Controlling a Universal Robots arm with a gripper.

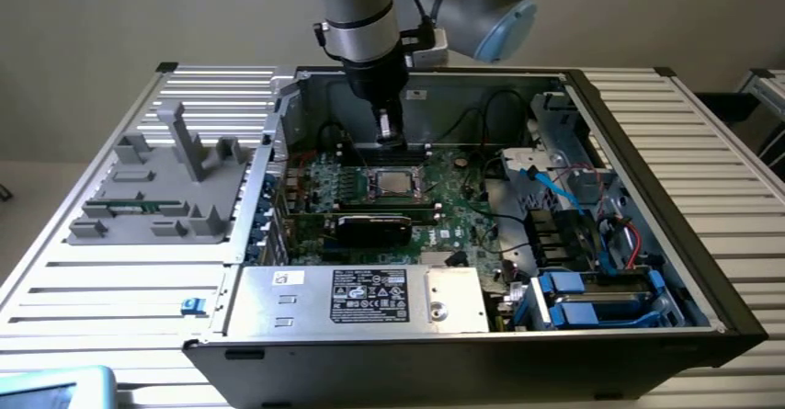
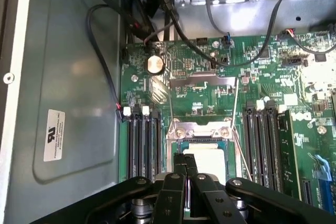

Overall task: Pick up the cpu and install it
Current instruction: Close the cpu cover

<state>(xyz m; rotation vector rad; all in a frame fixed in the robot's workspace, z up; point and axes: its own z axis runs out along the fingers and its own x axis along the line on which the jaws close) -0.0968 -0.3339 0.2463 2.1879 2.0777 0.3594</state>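
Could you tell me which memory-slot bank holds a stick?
The far bank, away from the labelled case wall: a green stick stands in it, while the wall-side bank looks empty.

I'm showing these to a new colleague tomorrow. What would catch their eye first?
The open computer case on the slatted table, its green motherboard exposed. The arm reaches down into it, its shut gripper close over the cpu, whose silver top gleams in the socket.

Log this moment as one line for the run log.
arm: over open computer case | fingers: shut, holding nothing, tips in the air, clear of cpu | cpu: lying flat in socket on green board
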